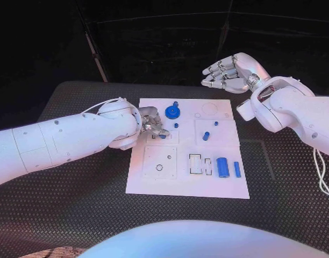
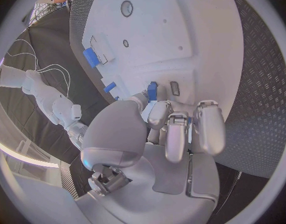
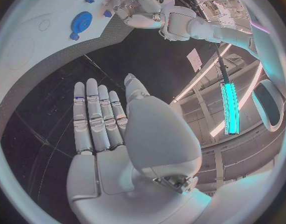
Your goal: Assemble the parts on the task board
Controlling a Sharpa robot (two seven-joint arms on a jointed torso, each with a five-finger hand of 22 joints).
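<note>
The left hand [image 1: 152, 127] pinches a small blue peg [image 2: 152, 90] over the smooth white board [image 1: 153, 180]. The right hand [image 1: 231, 71] hovers released, fingers straight, above the ribbed black table [image 1: 71, 209] beyond a round blue gear [image 1: 172, 112].

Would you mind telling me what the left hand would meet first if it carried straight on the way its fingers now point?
Probably the small blue part just ahead of the left hand, standing on the white task board. Depth is unclear, so the fingers may already be touching it.
</note>
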